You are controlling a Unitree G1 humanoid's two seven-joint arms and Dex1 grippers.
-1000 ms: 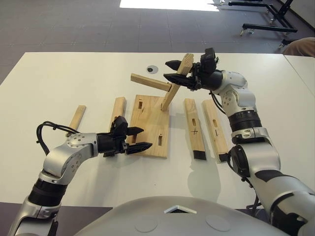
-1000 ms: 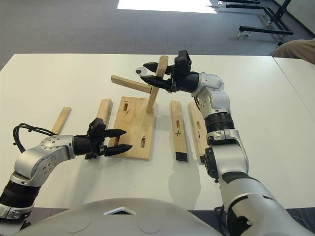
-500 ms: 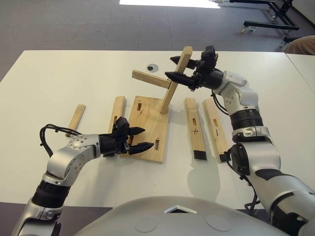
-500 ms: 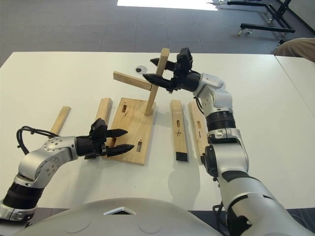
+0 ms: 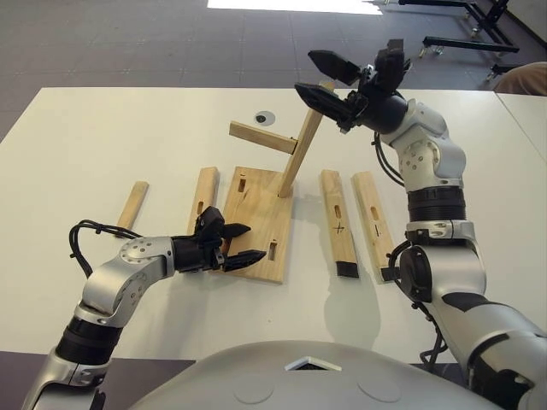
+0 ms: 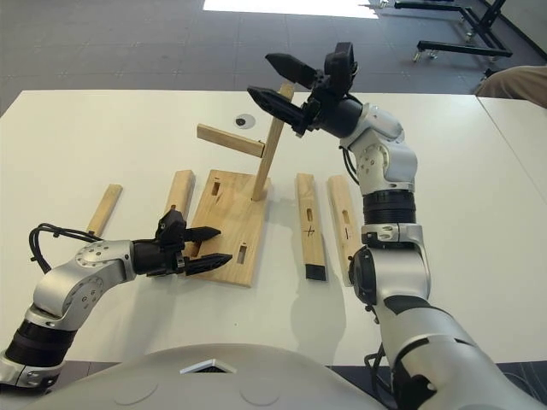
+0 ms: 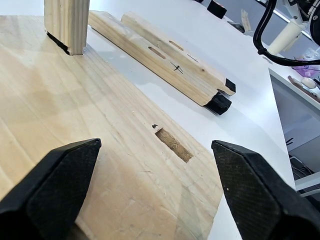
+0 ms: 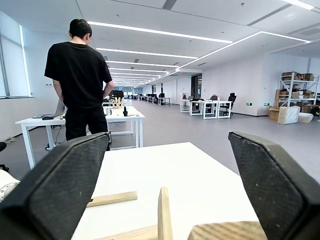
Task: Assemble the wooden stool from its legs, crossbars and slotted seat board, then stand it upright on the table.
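Though both wide apart: R tool just above upright leg, L tool at seat board edge.

Seat board: pale bare wood, matt, grain visible, slots rough inside.
Loose legs: same wood, black ends.
Desk: smooth white.
Left end effector pads: black, fine-textured, matt.
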